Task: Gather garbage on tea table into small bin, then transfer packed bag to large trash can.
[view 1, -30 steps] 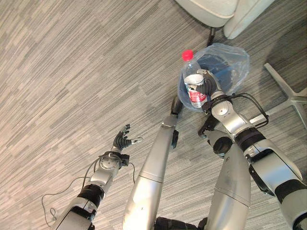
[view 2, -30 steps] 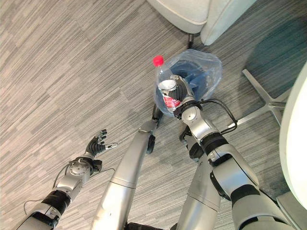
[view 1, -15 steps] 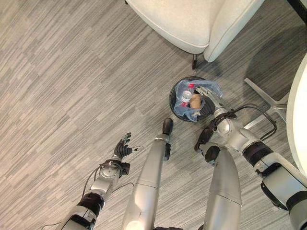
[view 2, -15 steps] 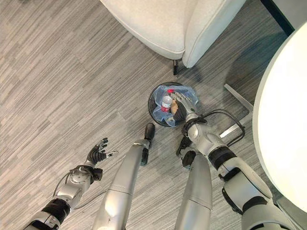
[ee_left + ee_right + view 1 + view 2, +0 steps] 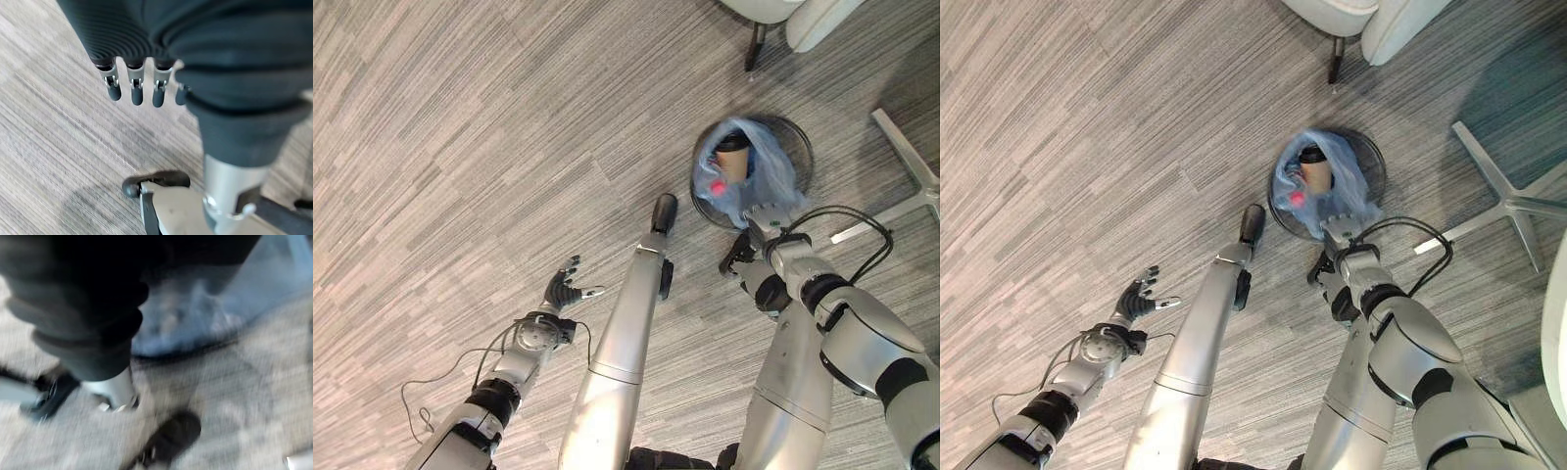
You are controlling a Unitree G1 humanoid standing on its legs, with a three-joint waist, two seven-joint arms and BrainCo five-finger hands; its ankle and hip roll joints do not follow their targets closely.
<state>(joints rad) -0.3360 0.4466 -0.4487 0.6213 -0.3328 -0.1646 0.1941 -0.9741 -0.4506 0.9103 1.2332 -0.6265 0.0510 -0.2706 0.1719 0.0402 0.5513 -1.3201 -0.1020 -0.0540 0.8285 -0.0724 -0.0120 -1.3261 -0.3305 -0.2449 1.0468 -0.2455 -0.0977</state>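
The right hand (image 5: 766, 217) sits at the near rim of the small round black bin (image 5: 797, 132), right where the pale blue translucent plastic bag (image 5: 766, 181) spills over the edge. I cannot tell whether its fingers are closed on the plastic or merely lying against it; the right wrist view is smeared and shows only blue film close by. If the hand has no real hold on the liner, any lift would likely slip off the thin film, or drag the light bin along the grey striped carpet floor (image 5: 460, 147) and tip it. A grip on one side alone could also let the bag sag open and shed its load.

The bag is crumpled, loosely bunched and not tied, lining the bin that stands on the floor. Inside it stand a brown paper cup with a dark lid (image 5: 733, 157), upright, and a clear bottle, showing mostly its red cap (image 5: 717, 186), just beside the cup.

The left hand (image 5: 564, 290) hangs well apart to the side, fingers spread loosely, holding nothing.
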